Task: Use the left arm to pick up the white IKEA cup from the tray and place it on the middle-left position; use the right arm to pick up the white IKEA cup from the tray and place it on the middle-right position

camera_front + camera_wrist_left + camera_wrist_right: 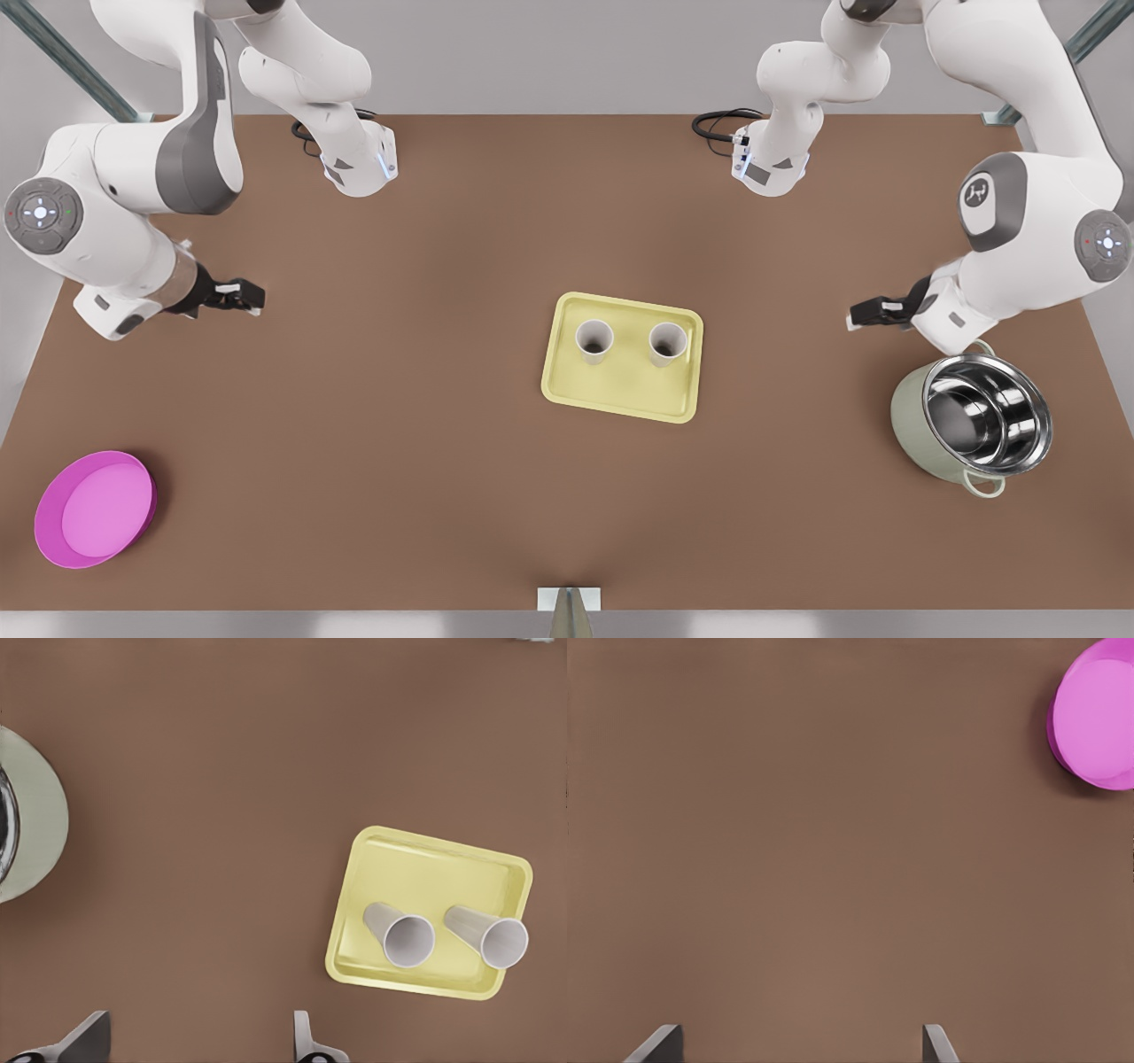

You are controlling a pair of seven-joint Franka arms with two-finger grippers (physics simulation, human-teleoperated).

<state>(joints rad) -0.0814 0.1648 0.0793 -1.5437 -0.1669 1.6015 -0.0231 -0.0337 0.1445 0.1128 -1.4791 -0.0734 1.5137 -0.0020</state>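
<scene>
Table (443, 372): flat, matte brown, bare across the middle where the cups are meant to go.

Tray (625, 395): pale yellow, rectangular, rounded corners, low raised rim; sits near table centre. Both task cups stand upright inside it, side by side in the half nearer the arm bases, apart from each other.

Steel pot (988, 416): pale green outside, mirror-bright metal inside, loop handles, upright; lies on the front view's right, just beside the left gripper (866, 314). The left wrist view has pot and tray in sight, so this arm is the left one. Its fingers are spread wide and carry nothing.

Pink dish (95, 508): round, glossy magenta, shallow wall; front view's left, near corner. The right wrist view sees it, so the right gripper (248, 297) is the one at the front view's left. It too stands wide open and empty, well apart from the tray.

Cups: white, smooth, tapered, thin-walled, one on the front view's left (594, 341), one on its right (667, 344).

Risks, as I judge them: the cups are light and narrow-based, so a finger brushing a rim could tip one into its neighbour. The left arm starts close to the pot and could knock it on swinging out. The arms may crowd each other over the tray.
</scene>
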